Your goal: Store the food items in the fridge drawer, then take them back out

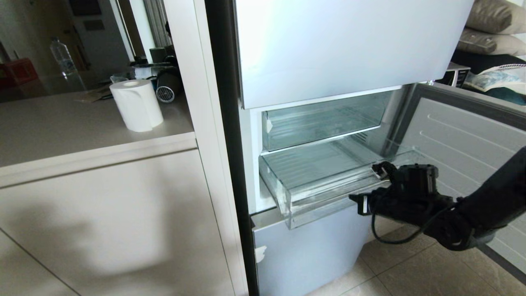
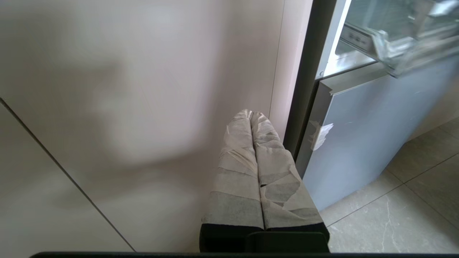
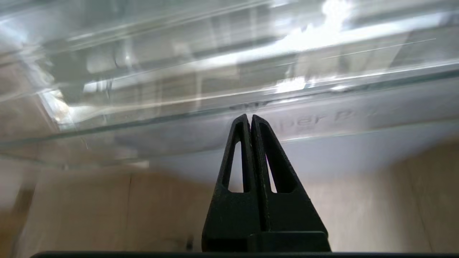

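Note:
The fridge (image 1: 328,49) stands with its middle door (image 1: 464,135) swung open to the right. The fridge drawer (image 1: 320,197), clear plastic with a thick front lip, is pulled partway out and looks empty. No food items show in any view. My right gripper (image 1: 355,201) is shut and empty, its fingertips just under the front lip of the drawer (image 3: 229,89), as the right wrist view shows with the gripper (image 3: 250,116) close against it. My left gripper (image 2: 251,113), its fingers wrapped in tape, is shut and parked low beside the fridge, facing a cabinet panel.
A shallower clear drawer (image 1: 320,123) sits above the pulled-out one. A counter (image 1: 82,135) left of the fridge carries a paper roll (image 1: 137,105), a water bottle (image 1: 62,55) and clutter. The closed lower fridge panel (image 1: 308,255) and tiled floor (image 1: 411,271) lie below my right arm.

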